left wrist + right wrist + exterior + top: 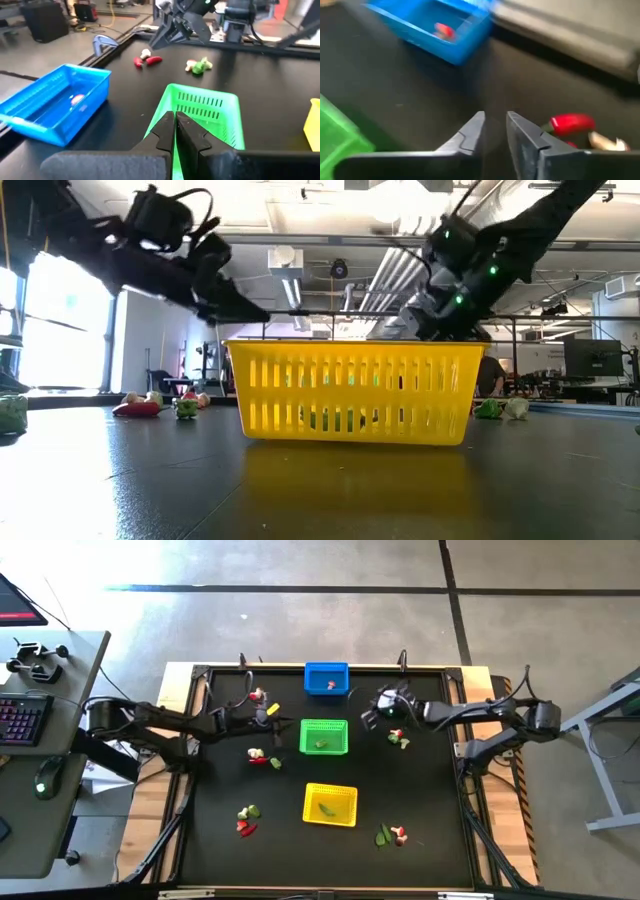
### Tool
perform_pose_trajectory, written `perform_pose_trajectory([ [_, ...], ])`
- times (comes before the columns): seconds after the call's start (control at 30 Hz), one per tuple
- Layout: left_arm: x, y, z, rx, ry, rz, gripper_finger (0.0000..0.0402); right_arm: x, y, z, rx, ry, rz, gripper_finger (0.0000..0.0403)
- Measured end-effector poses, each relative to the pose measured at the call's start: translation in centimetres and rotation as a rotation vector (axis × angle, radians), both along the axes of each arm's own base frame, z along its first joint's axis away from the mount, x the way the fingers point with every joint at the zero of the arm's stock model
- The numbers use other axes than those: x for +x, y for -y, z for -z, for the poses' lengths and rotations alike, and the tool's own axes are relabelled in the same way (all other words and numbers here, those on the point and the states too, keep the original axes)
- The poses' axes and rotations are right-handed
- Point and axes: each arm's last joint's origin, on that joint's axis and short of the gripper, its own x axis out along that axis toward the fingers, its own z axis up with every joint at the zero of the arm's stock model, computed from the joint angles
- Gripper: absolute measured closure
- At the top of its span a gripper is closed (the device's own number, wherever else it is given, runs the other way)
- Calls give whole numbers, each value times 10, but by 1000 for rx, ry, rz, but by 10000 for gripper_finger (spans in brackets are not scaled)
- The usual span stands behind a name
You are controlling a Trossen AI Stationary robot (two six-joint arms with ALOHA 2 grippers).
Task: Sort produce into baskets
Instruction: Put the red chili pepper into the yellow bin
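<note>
Three mesh baskets sit down the middle of the black bench (200, 840): blue basket (326, 679) at the far edge, green basket (324, 736) mid-bench, yellow basket (330, 804) nearest the front edge. Blue holds one white-and-red mushroom piece (331, 686); green and yellow each hold a green leafy bit.

Left gripper (268, 712) hangs just beside the green basket's left side — fingers (165, 131) pressed together, nothing between them. A mushroom bit lies near it toward the far-left corner.

Right gripper (372, 712) is between the blue and green baskets, on their right — fingers (470, 131) slightly spread, holding nothing. A red chilli (571, 123) with a white piece lies just beside its fingertips.

Loose produce clusters: chilli, mushroom and leaf (264, 757) left of the green basket; another near the front-left (247, 820); leaf and mushroom near the front-right (392, 835); a group right of the green basket (399, 739).
</note>
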Motion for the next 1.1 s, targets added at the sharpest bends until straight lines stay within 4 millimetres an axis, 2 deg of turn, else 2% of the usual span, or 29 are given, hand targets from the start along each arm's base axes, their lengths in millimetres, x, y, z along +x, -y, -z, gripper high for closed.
perform_pose_trajectory([
  [0.13, -11, -5, 8, -14, 31, -59, 401, -15, 23, 4, 134, 76, 168, 288],
  [0.27, -16, -10, 10, -17, 36, -100, 401, -26, 42, 7, 194, 152, 315, 252],
  [0.5, -16, -12, 10, -14, 36, -113, 401, -33, 60, 24, 285, 192, 459, 214],
  [0.73, -16, -13, 10, -6, 32, -114, 401, -19, 74, 32, 314, 142, 452, 212],
  [0.9, -17, -13, 11, -12, 29, -115, 401, -8, 85, 42, 359, -13, 493, 212],
  [1.1, -17, -12, 13, -31, 8, -119, 401, 5, 96, 41, 337, -126, 482, 212],
])
